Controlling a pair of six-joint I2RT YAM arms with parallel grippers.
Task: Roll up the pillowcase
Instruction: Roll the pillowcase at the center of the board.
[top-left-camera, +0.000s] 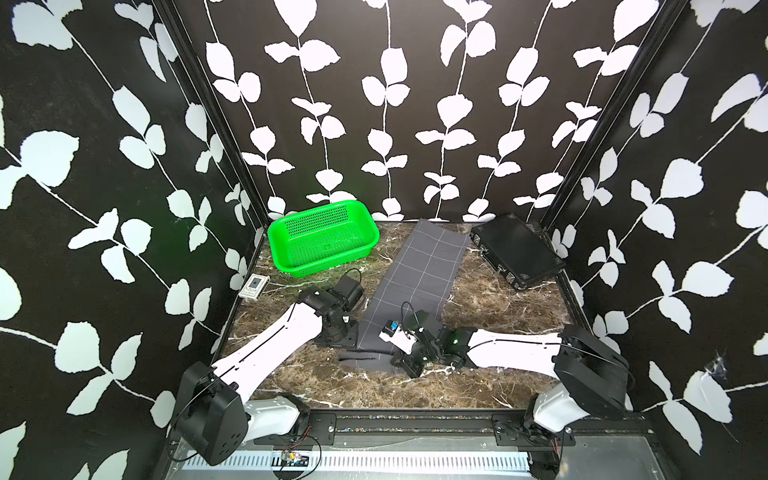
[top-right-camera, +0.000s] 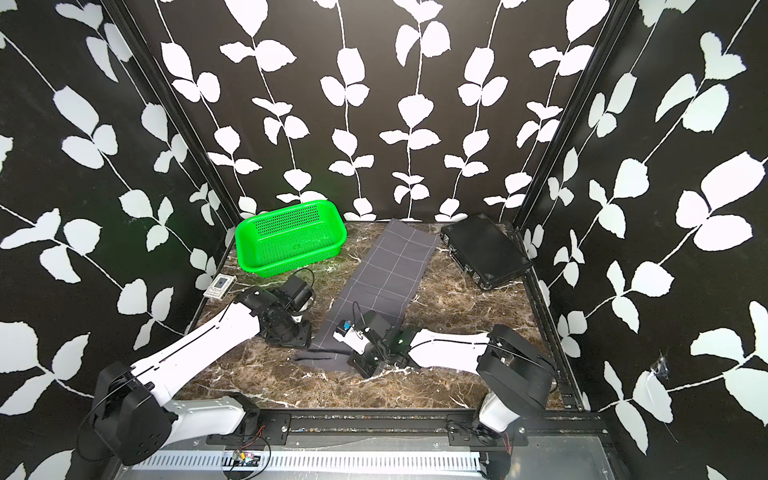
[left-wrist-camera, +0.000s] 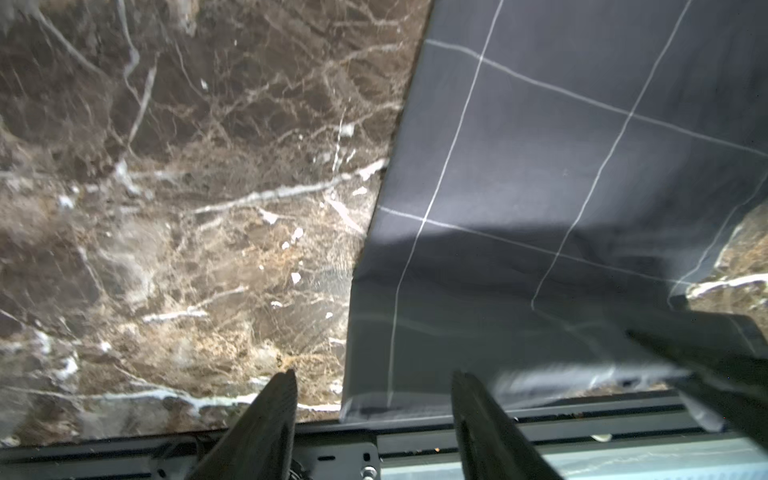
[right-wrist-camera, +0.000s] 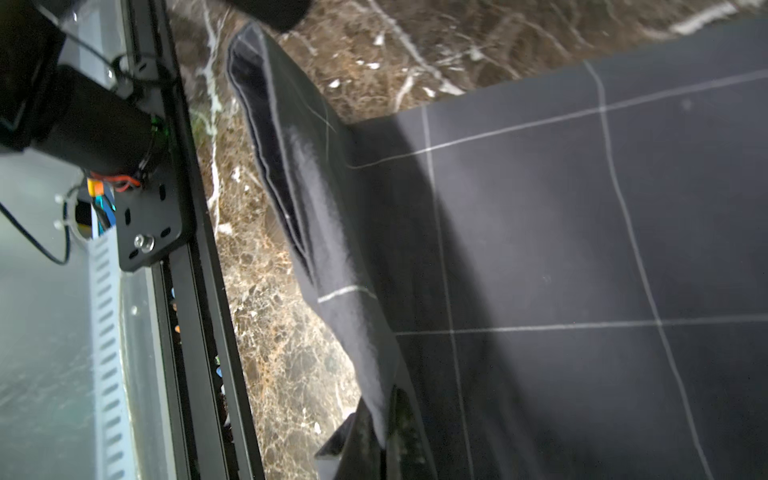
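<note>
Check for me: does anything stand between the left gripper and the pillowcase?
Nothing visible does. The left gripper, jaws open, straddles the near corner of the pillowcase, which lies on the marble table. The right gripper is shut on the near fold.

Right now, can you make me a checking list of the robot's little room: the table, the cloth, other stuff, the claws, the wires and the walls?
Surface: brown marble-patterned tabletop; no spills seen.
Job's things: dark charcoal-grey cloth pillowcase with thin white grid lines; lies as a long strip, near end folded over, not yet rolled.
Clutter: green perforated plastic basket, empty; black rigid flat case; small white box by the left wall.
Grippers: left gripper open over the cloth's edge, holding nothing; right gripper shut on the pillowcase's near fold.
Cables: black cable loops at the wrists; red wires by the front rail.
Surroundings: black walls with a white leaf print.
</note>
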